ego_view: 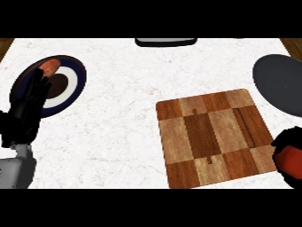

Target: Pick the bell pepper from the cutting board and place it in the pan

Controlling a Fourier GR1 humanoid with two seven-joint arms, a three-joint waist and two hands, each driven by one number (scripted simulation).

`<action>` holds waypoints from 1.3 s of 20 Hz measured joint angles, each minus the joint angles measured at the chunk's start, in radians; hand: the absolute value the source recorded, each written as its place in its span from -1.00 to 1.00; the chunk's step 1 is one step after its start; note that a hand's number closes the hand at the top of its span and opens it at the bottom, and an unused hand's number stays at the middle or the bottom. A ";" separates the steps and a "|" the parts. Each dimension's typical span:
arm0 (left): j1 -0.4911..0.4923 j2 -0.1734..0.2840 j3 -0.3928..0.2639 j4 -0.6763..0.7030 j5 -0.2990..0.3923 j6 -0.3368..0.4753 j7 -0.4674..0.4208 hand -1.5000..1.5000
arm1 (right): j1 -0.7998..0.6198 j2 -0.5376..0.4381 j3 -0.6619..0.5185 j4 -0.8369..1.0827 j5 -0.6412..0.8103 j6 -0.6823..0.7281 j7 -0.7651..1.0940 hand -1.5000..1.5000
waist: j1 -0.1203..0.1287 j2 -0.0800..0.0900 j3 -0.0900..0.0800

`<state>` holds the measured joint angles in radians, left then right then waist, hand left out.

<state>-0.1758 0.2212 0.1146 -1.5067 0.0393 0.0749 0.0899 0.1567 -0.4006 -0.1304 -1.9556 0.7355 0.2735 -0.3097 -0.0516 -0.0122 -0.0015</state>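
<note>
A red bell pepper (295, 162) is held in my right hand (296, 138), whose black fingers curl round it at the lower right, just off the right edge of the wooden cutting board (212, 137). The board's top is bare. The dark grey pan (288, 84) lies at the right edge of the counter, above the right hand. My left hand (28, 108) stands open with fingers up at the left, over a plate.
A dark blue-rimmed plate (71, 86) with an orange-red item (48, 67) on it sits at the left, partly behind the left hand. A dark object (166, 42) lies at the counter's far edge. White marble counter stretches between plate and board.
</note>
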 measured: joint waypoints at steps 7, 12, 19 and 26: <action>-0.022 -0.026 -0.034 0.011 -0.026 0.005 -0.007 0.00 | -0.132 0.024 -0.205 0.011 -0.270 0.113 0.164 1.00 | 0.039 0.010 0.001; -0.066 -0.026 -0.035 0.032 -0.027 -0.001 -0.001 0.00 | -0.319 -0.059 -0.320 0.280 -0.358 0.126 0.165 1.00 | 0.058 0.015 0.002; -0.079 -0.040 -0.042 0.061 -0.033 -0.006 -0.026 0.00 | -0.531 -0.192 -0.352 0.768 -0.236 -0.030 -0.036 1.00 | 0.083 0.023 0.003; -0.102 -0.048 -0.056 0.055 -0.031 -0.016 -0.019 0.00 | -0.667 -0.276 -0.364 1.145 -0.102 -0.265 -0.209 1.00 | 0.115 0.036 0.007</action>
<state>-0.2780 0.1728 0.0590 -1.4514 0.0086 0.0585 0.0708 -0.5102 -0.6766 -0.4946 -0.8102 0.6335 0.0081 -0.5192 0.0636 0.0240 0.0053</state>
